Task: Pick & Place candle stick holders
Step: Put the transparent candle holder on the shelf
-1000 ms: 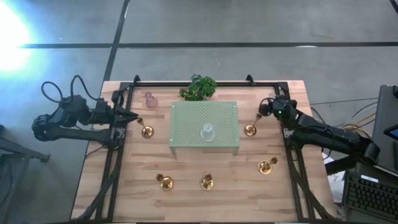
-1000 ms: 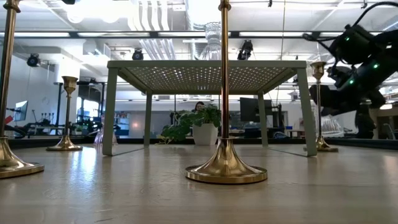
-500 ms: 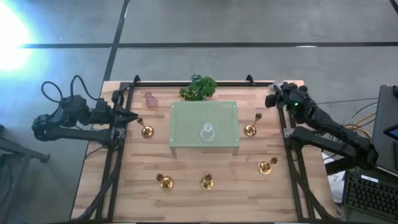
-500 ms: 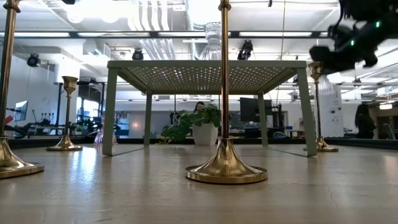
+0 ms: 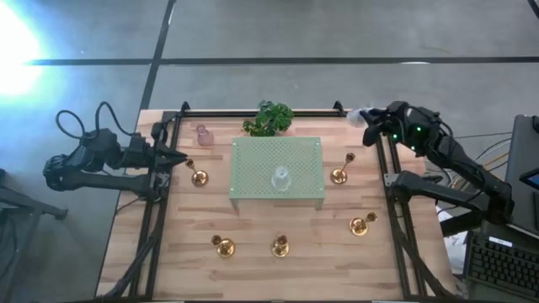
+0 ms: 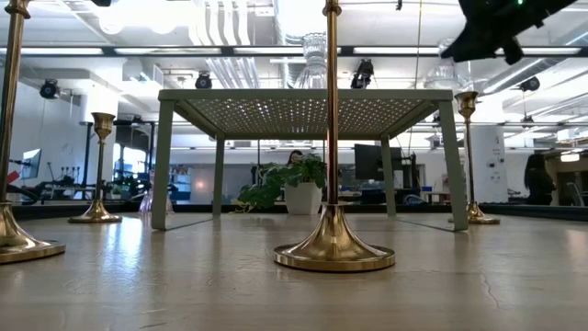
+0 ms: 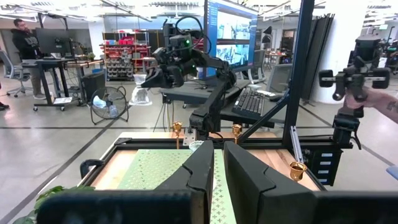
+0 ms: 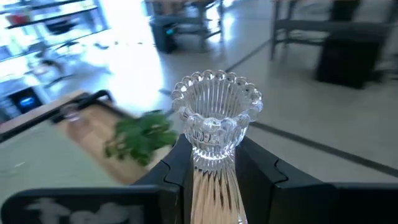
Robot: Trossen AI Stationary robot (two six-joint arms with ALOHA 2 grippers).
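You have a pale wood tabletop with plank lines, framed in black. The stand at its middle is pale green, dotted all over with small holes. A clear, ribbed glass holder with a beaded rim sits between the dark fingers of the right arm. Another clear glass holder sits on the stand, and a pink one is near the leafy green plant. The brass holders are shiny gold. The floor is grey.

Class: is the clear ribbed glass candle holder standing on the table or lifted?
Lifted: the right gripper holds the clear ribbed glass candle holder in the air.
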